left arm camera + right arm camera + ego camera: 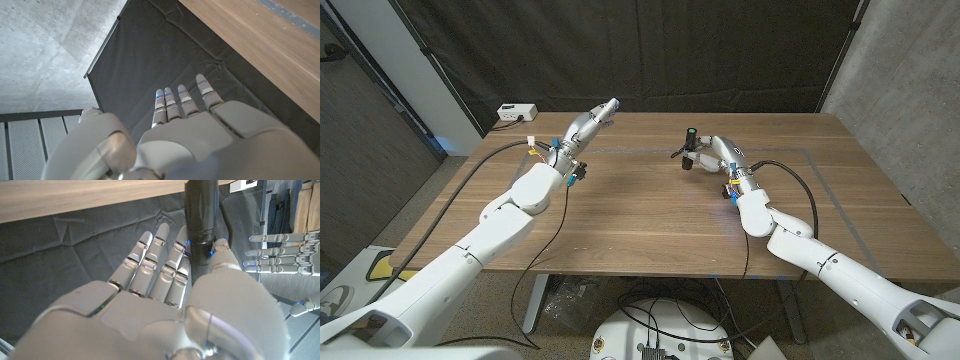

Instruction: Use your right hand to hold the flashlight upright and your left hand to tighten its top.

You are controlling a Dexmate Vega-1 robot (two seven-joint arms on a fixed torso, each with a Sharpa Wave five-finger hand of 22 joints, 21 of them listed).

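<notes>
- A lab or test room: bare concrete walls (pixel 895 60).
- Black curtain backdrop (pixel 620 50) behind the wooden surface (pixel 640 215).
- Loose cables (pixel 650 305) on the floor.

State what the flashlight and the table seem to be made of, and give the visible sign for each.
Flashlight: apparently black metal or hard plastic with a slight sheen; soft highlights run along its barrel, so the look leaves it open. Table: wood or wood-look laminate, matte brown, with visible grain streaks.
</notes>
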